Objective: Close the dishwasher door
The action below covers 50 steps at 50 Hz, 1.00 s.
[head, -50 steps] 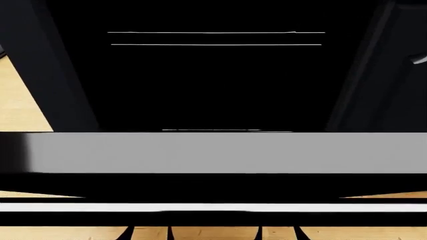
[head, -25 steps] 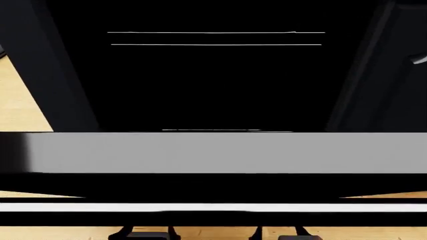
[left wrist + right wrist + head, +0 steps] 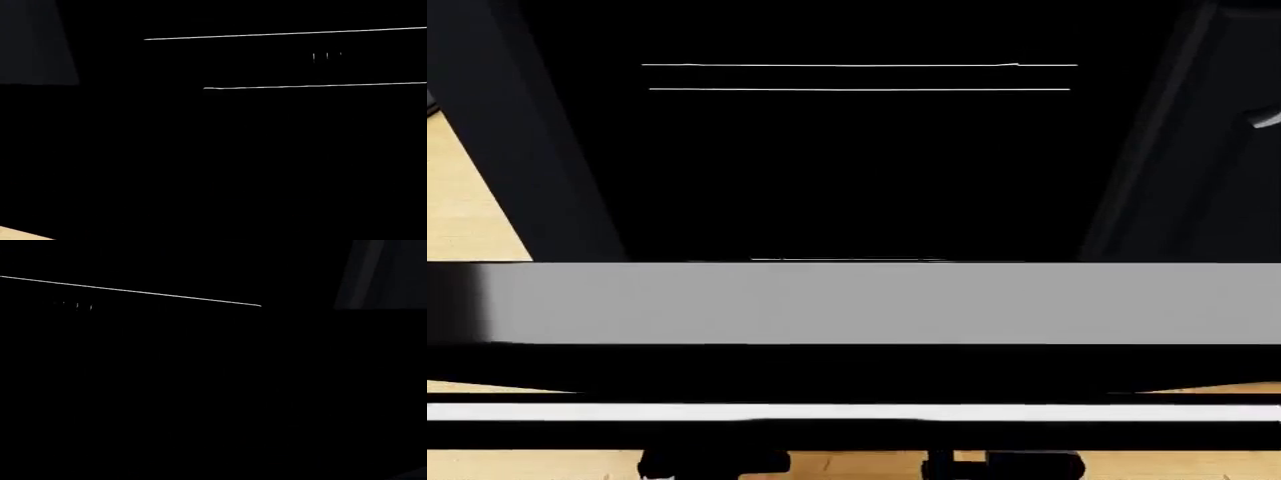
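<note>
Both end effectors [image 3: 861, 466] — below dishwasher door [image 3: 868, 303].

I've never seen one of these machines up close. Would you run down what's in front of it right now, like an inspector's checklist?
Surface: pale wooden floor, showing at both sides and along the bottom edge.
Job's things: dishwasher door hangs open, its grey inner face up, a thin pale edge strip along its near side; the dark dishwasher cavity lies behind it.
Clutter: nothing seen.
Grippers: dark parts of the left arm and right arm peek out below the door's near edge; fingers cannot be made out.
Cables: nothing seen.
Surroundings: black cabinet fronts flank the opening; both wrist views are almost wholly black.
</note>
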Available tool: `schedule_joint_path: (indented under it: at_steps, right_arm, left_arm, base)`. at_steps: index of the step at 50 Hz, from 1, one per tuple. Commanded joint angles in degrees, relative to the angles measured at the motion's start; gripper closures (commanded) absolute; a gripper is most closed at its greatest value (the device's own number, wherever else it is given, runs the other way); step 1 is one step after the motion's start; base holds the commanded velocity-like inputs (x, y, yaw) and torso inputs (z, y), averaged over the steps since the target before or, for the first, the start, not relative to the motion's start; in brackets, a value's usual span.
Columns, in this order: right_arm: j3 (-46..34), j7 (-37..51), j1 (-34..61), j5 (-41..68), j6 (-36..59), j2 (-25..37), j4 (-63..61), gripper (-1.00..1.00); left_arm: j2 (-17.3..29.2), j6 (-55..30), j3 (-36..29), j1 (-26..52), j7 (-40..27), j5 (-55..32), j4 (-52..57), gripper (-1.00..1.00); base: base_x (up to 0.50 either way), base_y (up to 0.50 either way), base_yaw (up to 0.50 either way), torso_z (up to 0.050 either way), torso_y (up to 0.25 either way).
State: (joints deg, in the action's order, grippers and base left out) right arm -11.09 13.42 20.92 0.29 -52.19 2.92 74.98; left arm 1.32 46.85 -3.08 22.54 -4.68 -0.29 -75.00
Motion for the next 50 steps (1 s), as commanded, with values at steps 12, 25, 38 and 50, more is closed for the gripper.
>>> schedule_joint_path:
  at_steps: [12, 25, 38, 50]
  right_arm:
    - [-0.6, 0.7, 4.0, -0.6, 0.3, 0.4, 0.0, -1.00]
    - [-1.6, 1.1, 6.8, -0.6, 1.1, 0.6, 0.0, -1.00]
    - [-2.2, 0.9, 9.8, -0.5, 1.8, 0.6, -0.7, -1.00]
    - [-2.0, -0.5, 6.0, 1.6, 13.9, 2.1, -18.8, -1.00]
  left_arm:
    - [0.3, -0.7, -0.4, 4.3, -0.5, -0.2, 0.1, -1.00]
    - [0.2, -0.8, -1.5, 6.4, -1.0, -0.3, 0.1, -1.00]
    - [0.7, -9.7, -3.1, 4.3, -1.7, 0.0, 14.1, -1.00]
    - [0.8, -17.6, -4.4, 3.0, -2.4, -1.2, 24.2, -1.00]
  base:
    - [0.00, 0.00, 0.00, 0.000, 0.000]
    - [0.00, 0.00, 0.00, 0.000, 0.000]
    - [0.00, 0.00, 0.00, 0.000, 0.000]
    - [0.00, 0.00, 0.00, 0.000, 0.000]
